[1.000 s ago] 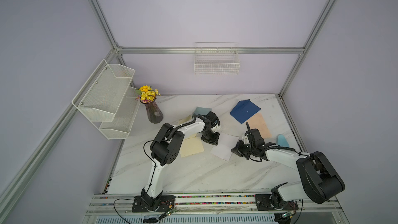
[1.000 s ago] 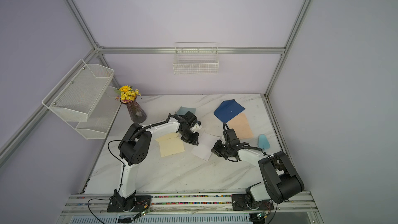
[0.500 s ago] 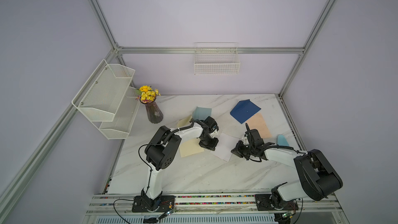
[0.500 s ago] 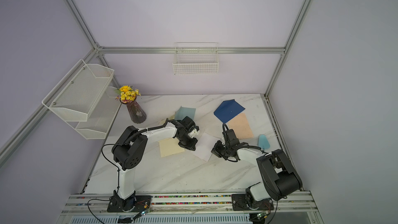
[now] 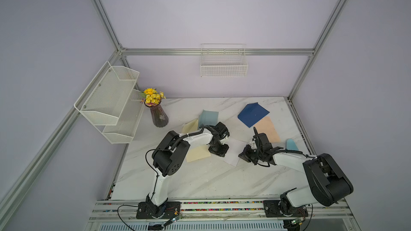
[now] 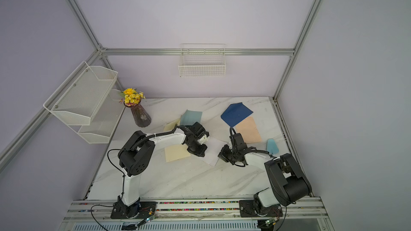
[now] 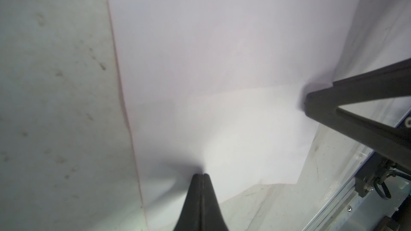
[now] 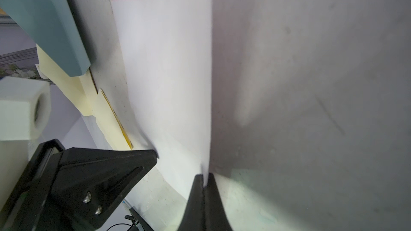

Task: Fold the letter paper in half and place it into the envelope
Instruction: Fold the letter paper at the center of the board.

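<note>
- On the marble table (image 5: 200, 181), between the arms: white letter paper (image 5: 233, 152), laid mostly flat, fold judged not yet made.
- Left gripper (image 7: 201, 175): fingertips pressed together, holding the paper down.
- Right gripper (image 8: 204, 176): fingertips pressed together, paper edge pinched.
- Dark blue envelope (image 5: 253, 114): set well apart, rearward.
- Handling: with the left fingertips holding the paper down, the pinched edge is best raised, carried across, and aligned before any crease is pressed.

Cream sheet (image 5: 199, 154) partly under L arm (image 5: 195, 138); white paper (image 7: 222, 52) far end past wrist-view edge.
</note>
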`<state>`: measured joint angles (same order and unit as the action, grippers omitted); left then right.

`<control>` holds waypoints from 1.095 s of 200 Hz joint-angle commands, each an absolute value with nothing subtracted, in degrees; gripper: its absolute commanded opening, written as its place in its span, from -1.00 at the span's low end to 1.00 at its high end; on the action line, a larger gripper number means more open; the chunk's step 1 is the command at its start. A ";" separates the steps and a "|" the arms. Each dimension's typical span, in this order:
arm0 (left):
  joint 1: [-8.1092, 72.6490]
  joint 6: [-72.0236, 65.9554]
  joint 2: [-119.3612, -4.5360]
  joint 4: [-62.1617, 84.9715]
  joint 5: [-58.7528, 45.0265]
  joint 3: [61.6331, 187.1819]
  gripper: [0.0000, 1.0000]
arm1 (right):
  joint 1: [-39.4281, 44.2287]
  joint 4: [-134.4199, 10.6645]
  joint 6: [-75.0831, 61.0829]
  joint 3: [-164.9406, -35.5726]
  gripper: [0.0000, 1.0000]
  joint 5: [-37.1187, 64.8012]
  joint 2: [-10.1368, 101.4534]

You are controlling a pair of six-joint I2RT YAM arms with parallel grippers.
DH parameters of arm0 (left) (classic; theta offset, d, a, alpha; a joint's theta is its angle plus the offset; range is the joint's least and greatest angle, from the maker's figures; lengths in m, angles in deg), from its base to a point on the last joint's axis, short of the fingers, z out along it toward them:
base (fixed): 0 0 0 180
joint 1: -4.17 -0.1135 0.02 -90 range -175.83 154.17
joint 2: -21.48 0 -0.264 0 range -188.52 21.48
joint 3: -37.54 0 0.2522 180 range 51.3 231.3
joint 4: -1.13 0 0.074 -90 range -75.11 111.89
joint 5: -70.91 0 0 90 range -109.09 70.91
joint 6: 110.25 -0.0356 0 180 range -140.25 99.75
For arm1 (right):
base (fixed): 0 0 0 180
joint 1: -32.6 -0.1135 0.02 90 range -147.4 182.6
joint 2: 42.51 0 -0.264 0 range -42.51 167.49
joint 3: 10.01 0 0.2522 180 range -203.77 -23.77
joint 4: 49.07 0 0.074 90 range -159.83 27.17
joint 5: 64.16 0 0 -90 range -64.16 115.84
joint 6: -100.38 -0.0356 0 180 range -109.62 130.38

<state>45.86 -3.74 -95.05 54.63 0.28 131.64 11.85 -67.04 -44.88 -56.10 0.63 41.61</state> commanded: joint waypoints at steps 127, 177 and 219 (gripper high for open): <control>45.60 -7.77 -100.42 51.15 -1.17 123.49 -1.00 | 16.60 -65.22 -40.02 -65.92 -0.41 -1.25 54.75; 45.14 -7.77 -100.52 50.74 -0.87 122.52 -1.00 | 17.66 -62.13 -38.84 -68.49 -0.49 -7.72 60.59; 44.22 -7.34 -100.76 50.53 -0.80 123.48 -1.00 | 17.66 -62.05 -37.43 -64.71 -0.48 -12.57 59.62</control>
